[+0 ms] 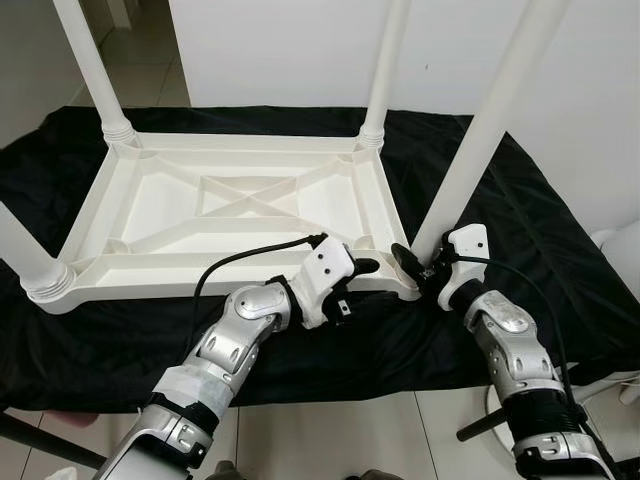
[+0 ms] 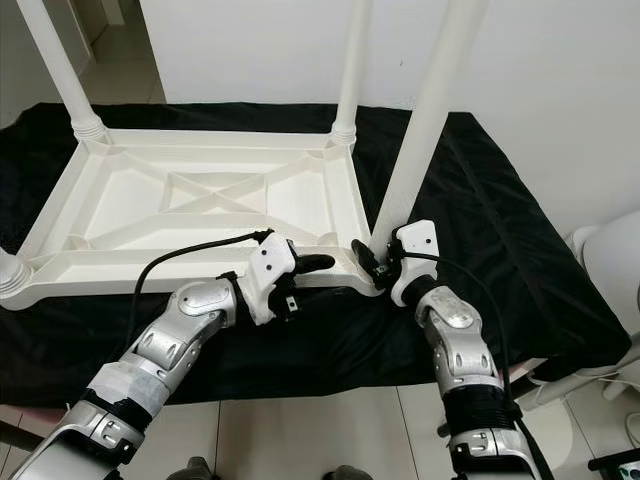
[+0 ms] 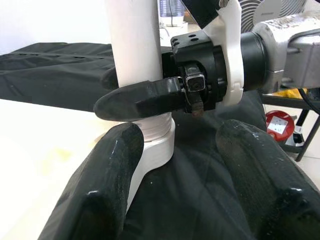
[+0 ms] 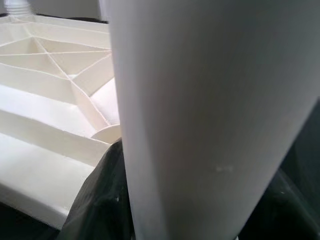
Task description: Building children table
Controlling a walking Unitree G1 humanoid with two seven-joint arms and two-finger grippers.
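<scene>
Your right gripper (image 1: 418, 268) pinches the near-right leg (image 1: 480, 135), which stands upright, long axis pointing up from the upside-down table top (image 1: 170, 215) on the black cloth (image 1: 540, 220). Your left gripper (image 1: 372, 266) rests spread beside that corner.

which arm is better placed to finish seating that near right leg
Right. Its end effector is shut on the leg just above the table's corner socket. The left end effector is open beside that corner, holding nothing.

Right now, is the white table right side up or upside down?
Upside down. The tabletop lies on the black cloth with its ribbed underside facing up, and the legs, like the near-right leg, point upward.
</scene>
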